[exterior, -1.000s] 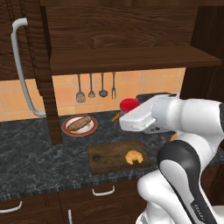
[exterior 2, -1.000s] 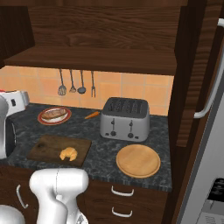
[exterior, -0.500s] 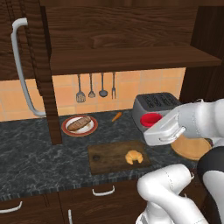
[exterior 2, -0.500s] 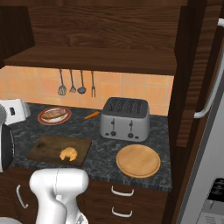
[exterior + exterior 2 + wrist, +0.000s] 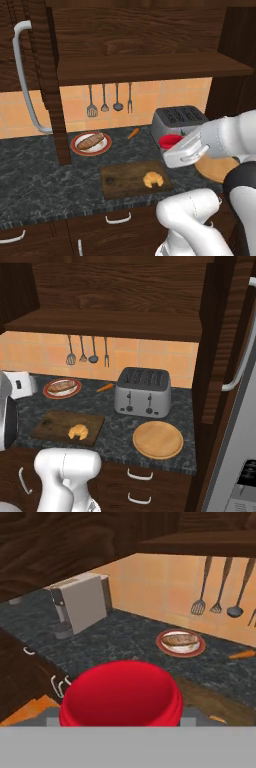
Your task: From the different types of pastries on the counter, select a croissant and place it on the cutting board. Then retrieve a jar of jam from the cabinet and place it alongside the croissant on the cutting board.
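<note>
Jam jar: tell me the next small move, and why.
Probably swing left and down toward the board. The gripper holds the jar in front of the toaster, above and right of the croissant, and bare board lies beside the croissant.

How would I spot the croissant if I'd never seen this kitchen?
Start at the silver toaster on the dark counter. In front of it, to the left, lies a brown cutting board; the croissant sits at its right end. It is small, golden and crescent-shaped, unlike the longer brown roll on the red-rimmed plate behind.
</note>
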